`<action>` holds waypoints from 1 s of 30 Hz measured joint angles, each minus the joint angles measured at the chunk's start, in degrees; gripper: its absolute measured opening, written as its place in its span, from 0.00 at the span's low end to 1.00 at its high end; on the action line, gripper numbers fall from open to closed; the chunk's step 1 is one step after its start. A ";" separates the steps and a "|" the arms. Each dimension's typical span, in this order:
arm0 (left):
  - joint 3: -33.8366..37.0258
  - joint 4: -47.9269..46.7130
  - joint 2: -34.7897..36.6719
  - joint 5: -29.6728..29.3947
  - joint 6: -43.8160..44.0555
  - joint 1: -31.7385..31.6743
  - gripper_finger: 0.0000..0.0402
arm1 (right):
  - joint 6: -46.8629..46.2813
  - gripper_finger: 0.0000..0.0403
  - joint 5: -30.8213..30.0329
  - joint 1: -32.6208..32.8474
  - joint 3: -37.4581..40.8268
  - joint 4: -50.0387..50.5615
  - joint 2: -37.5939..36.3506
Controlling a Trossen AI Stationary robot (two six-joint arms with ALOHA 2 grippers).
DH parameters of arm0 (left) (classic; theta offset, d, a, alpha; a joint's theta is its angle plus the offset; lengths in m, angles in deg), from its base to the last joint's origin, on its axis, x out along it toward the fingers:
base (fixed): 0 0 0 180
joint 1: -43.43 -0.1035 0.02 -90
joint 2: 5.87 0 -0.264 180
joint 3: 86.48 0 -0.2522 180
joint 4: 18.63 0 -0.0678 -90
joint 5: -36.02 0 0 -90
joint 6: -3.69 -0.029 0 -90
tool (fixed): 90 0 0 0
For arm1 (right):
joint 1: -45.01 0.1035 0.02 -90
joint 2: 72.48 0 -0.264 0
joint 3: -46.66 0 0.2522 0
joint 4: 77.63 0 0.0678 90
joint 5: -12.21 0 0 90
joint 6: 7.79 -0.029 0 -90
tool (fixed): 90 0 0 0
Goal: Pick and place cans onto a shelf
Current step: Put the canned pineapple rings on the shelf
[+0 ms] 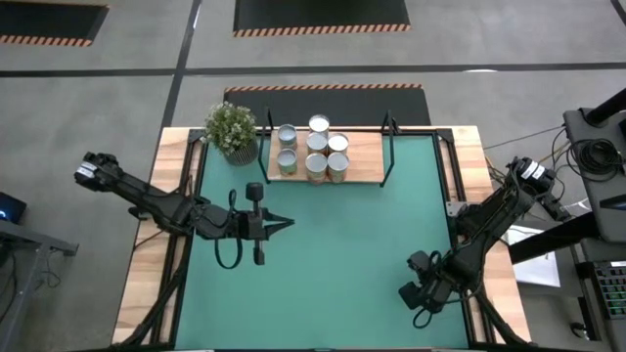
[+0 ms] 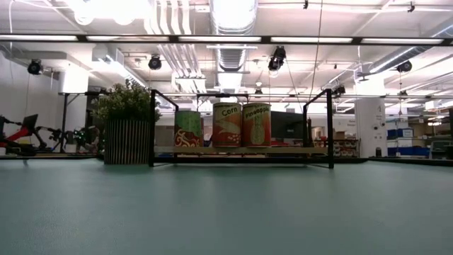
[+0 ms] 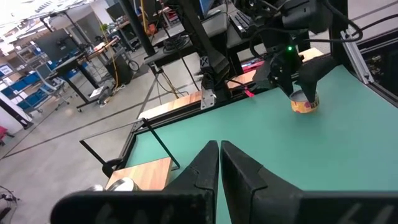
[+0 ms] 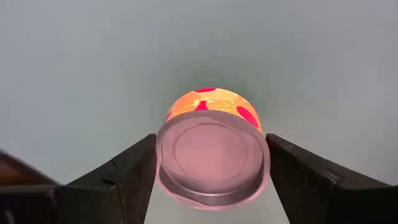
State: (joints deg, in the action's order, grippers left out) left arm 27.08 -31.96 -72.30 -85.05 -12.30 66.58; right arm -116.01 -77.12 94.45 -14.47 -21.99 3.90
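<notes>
My right gripper (image 4: 211, 180) hangs low near the table's (image 1: 323, 284) front right corner, fingers spread. My left gripper (image 1: 279, 224) hovers mid-table, fingers pressed together.

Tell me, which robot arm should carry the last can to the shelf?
Probably the right arm. The right gripper already has its fingers on either side of the last can on the green mat. The left gripper is shut and holds nothing, though it sits nearer the shelf.
</notes>
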 joint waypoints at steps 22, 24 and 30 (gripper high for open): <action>1.32 -2.08 8.20 -0.02 2.05 0.00 0.00 | 57.13 0.65 -12.71 -30.30 -33.10 10.97 4.86; 1.92 -2.09 9.12 -0.02 2.61 0.00 0.00 | 64.66 0.65 -12.71 -34.59 -38.08 15.14 7.01; 3.03 -1.41 11.36 -0.02 3.79 0.00 0.00 | 85.40 0.65 -12.88 -47.14 -53.39 34.30 15.76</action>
State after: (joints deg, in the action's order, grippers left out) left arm 30.10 -33.37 -60.95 -85.08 -8.51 66.58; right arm -30.61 -90.00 47.31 -67.86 12.31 19.67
